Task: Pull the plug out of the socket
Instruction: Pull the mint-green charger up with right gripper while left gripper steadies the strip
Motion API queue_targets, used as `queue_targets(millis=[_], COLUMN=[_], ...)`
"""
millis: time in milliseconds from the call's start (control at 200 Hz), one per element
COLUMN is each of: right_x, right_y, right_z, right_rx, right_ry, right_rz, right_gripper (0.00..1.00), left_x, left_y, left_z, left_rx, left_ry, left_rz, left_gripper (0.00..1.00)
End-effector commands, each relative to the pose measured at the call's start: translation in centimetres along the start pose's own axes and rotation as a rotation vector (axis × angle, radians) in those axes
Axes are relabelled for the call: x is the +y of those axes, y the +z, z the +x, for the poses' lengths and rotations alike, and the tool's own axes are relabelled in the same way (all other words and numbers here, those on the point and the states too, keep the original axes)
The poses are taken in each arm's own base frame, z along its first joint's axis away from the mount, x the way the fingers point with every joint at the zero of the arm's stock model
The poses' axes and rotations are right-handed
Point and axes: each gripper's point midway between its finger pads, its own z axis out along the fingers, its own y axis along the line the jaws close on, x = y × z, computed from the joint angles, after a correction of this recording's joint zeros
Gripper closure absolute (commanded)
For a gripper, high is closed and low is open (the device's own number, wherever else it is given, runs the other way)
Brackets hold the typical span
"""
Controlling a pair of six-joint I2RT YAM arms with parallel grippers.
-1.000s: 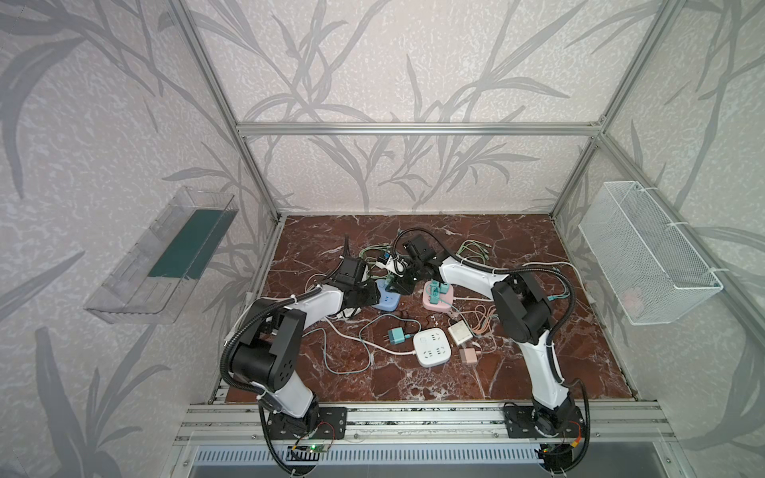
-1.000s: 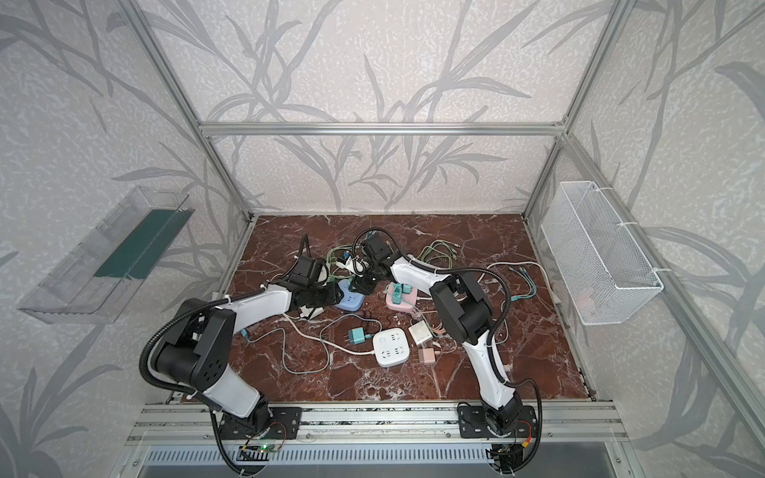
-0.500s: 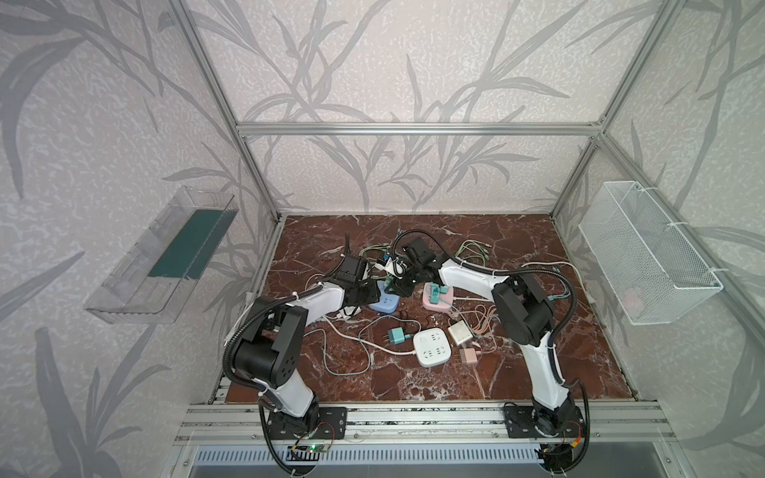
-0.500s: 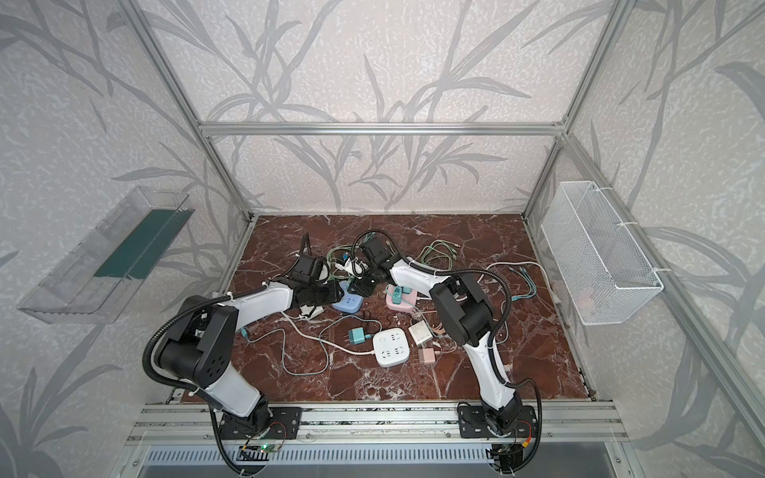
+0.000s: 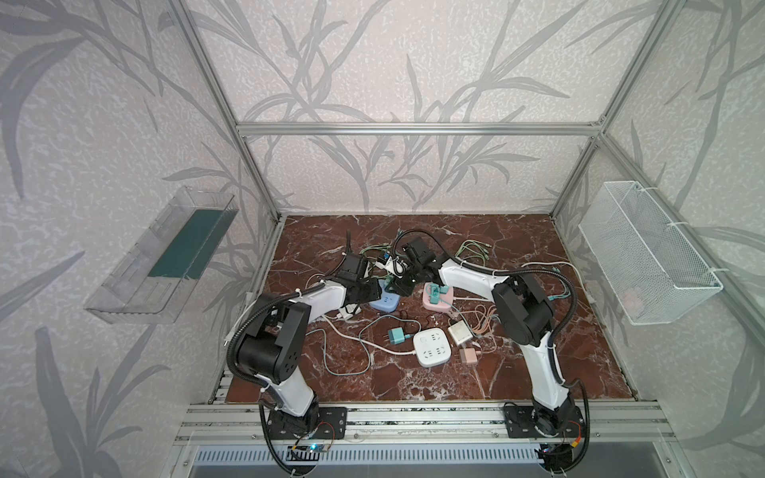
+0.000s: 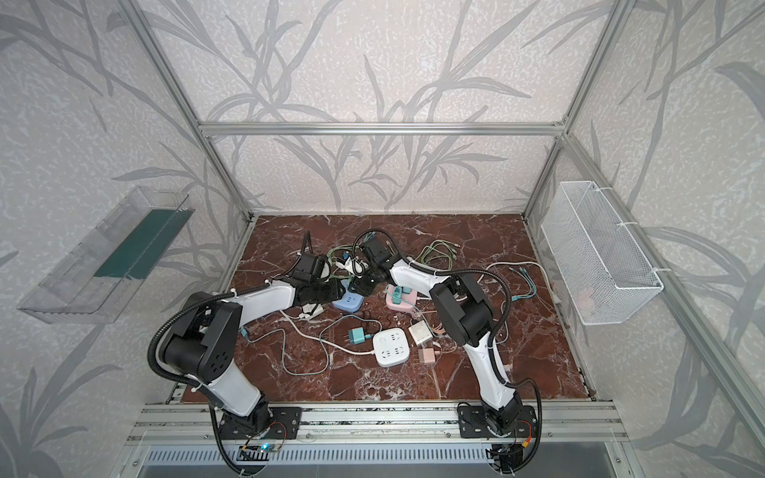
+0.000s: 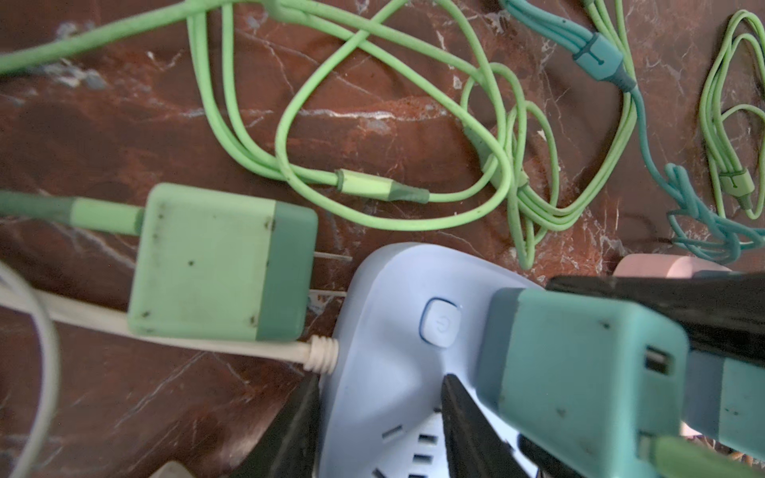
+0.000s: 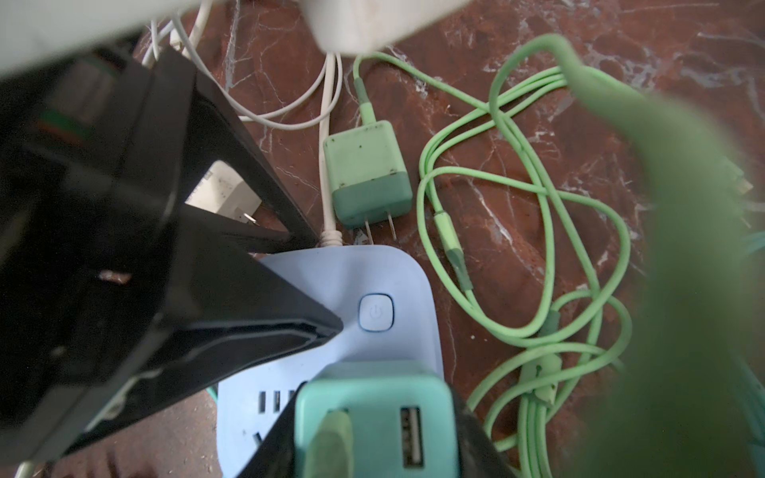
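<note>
A pale blue socket (image 5: 387, 307) (image 6: 350, 305) lies mid-table among cables. A teal plug (image 8: 372, 397) (image 7: 579, 372) stands on its top face; its prongs are hidden. My right gripper (image 8: 372, 430) (image 5: 403, 287) is shut on the teal plug, one black finger on each side. My left gripper (image 7: 378, 378) (image 5: 374, 290) grips the socket's corner. One of its fingers (image 7: 298, 422) is against the side by the white cord. The other lies on the top face near the power button (image 8: 374, 312).
A loose green plug (image 7: 215, 265) (image 8: 366, 174) with a green cable lies just behind the socket. A pink socket (image 5: 439, 301), white socket (image 5: 432, 347), small adapters and tangled cables lie around. On the side walls hang a wire basket (image 5: 645, 252) and a clear tray (image 5: 165, 256).
</note>
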Motion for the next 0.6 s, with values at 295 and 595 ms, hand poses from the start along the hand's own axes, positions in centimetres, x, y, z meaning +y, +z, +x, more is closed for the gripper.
queue_targets(millis=[295, 595], right_x=[2.3, 1.8], right_y=[-1.8, -2.3], right_z=[-3.4, -4.3], right_rx=[-0.108, -0.103], right_ry=[-0.09, -0.058], right_rz=[0.013, 0.032], right_gripper=[0.7, 0.7], left_x=[2.6, 2.9], left_y=[2.2, 2.7], left_z=[5.1, 5.5], left_rx=[0.173, 0.195], left_ry=[-0.024, -0.035], left_rz=[-0.107, -0.121], left_gripper=[0.53, 0.54])
